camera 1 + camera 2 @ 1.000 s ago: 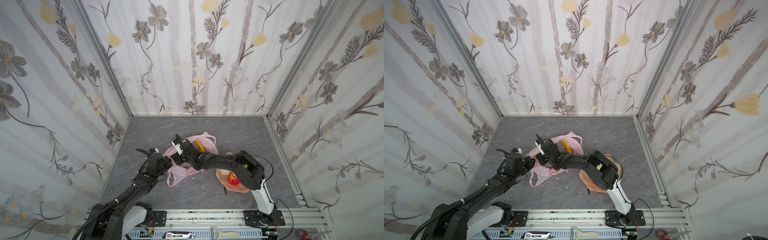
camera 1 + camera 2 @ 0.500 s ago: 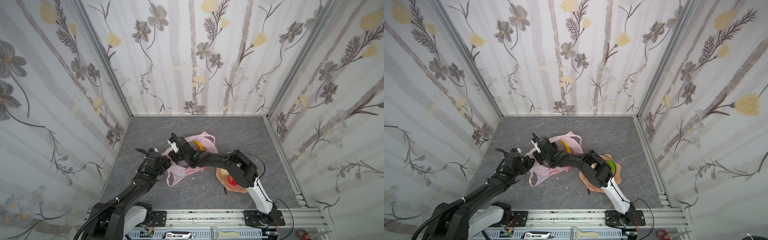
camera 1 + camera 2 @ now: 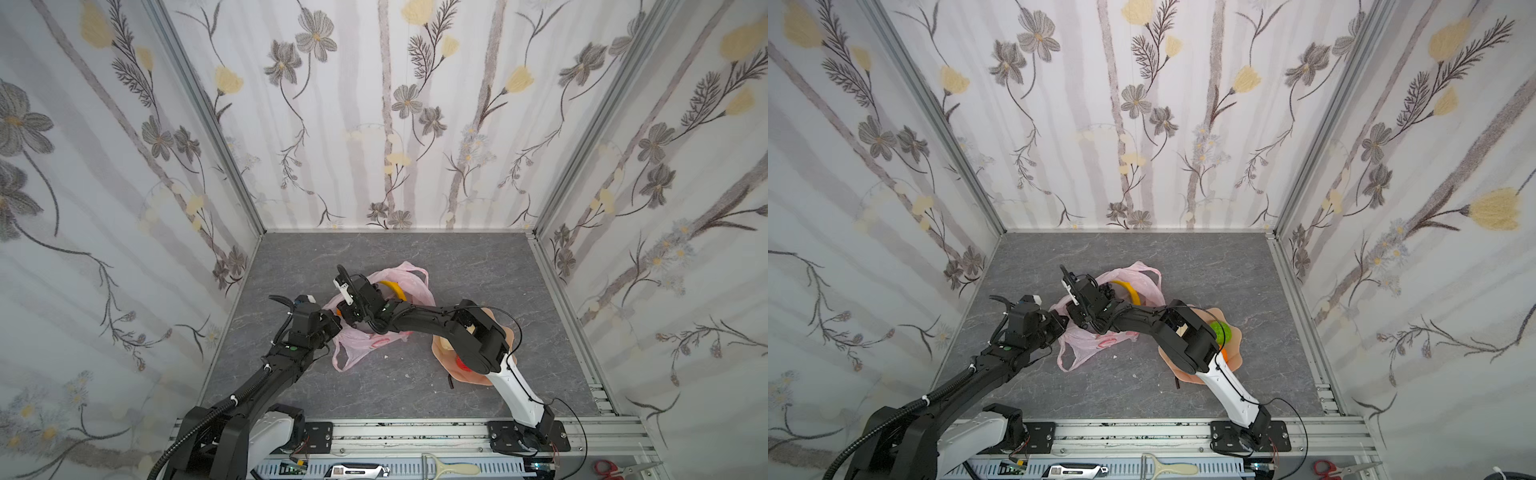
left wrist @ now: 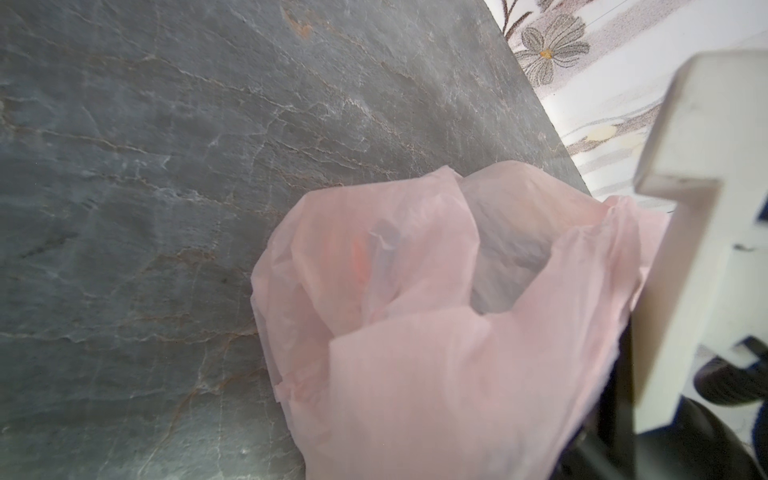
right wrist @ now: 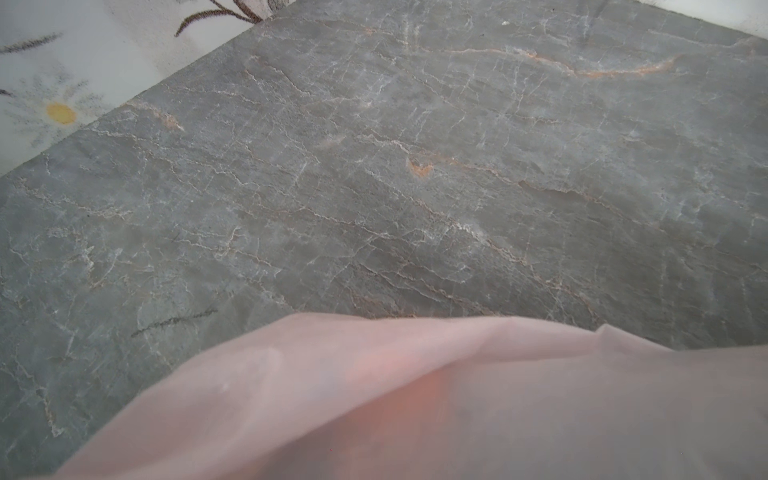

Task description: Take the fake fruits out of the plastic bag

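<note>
Grey marbled surface [image 3: 415, 386], boxed in on three sides by flowered wallpaper. Lying crumpled on it just left of centre, plastic bag [image 3: 368, 336]: thin pale-pink film with red print, one loop handle [image 3: 341, 369] trailing toward the front. Showing at its far mouth, yellow banana [image 3: 395, 286]; between the two tools, an orange fruit; anything else inside mostly hidden by film and arms. Already out and resting in a peach dish [image 3: 1235, 332] to the right of the bag: bumpy green fruit [image 3: 1219, 330], red apple [image 3: 461, 363] and an orange fruit [image 3: 1224, 354], the last two half hidden under the right arm.

Left tool [image 3: 332, 322] fully closed at the bag's left edge, apparently pinching the film, with the plastic bag [image 4: 415, 332] bunched right up against the lens in the left wrist view. Right tool [image 3: 347, 312] reaching across the middle, buried at the bag's mouth close beside the left one. Opening impossible to judge, with film veiling everything near the lens in the right wrist view. No telling whether a fruit is caught.

Judging by looks: expect near-weightless, limp, slippery film that drags along with any pull and folds over its own opening. Hold it by rim or handle and spread it wide, never by the belly. Expect hard, glossy fruits, light but apt to squirt out of a pinch. Take round ones across the widest part and the banana across the middle of its curve, keeping film out of the pinch.
</note>
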{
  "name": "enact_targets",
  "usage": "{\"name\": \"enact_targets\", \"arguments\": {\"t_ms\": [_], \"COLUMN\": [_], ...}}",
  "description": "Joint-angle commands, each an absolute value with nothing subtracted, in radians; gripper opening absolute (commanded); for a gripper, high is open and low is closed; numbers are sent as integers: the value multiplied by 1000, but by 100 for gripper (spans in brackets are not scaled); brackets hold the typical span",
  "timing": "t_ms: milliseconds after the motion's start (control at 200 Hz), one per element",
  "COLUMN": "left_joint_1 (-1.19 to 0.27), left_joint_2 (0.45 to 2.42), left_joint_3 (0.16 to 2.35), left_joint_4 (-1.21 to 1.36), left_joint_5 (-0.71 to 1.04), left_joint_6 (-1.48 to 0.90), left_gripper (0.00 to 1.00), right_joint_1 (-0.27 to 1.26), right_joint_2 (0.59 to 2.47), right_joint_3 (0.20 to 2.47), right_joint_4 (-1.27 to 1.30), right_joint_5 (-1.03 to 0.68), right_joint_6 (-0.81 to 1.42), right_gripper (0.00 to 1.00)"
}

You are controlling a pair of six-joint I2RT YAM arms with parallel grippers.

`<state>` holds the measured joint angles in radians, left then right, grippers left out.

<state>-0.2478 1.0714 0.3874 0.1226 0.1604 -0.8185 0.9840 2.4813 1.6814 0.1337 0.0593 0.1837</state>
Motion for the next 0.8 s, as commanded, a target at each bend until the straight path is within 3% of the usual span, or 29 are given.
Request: {"name": "enact_targets", "arguments": {"t_ms": [0,440,605,794], "left_joint_1": [-243,-235,-236,-236], "left_joint_2": [1070,1085,1077,1067], "left_joint_3": [397,416,405,401], "left_joint_4": [120,114,114,113], "left_joint_5": [149,149,149,165], "left_joint_6": [-813,-800,-801,-802], "left_gripper": [7,7,7,7], "right_joint_1": [983,982,976,971], "right_joint_2": [2465,2411,2417,2454], "right_joint_3": [1677,1597,1600,1649], "right_joint_4": [143,208,218,199], "right_joint_5": [61,31,19,-8], "right_joint_6": [183,184,188,195], "right_gripper": [35,14,14,21]}}
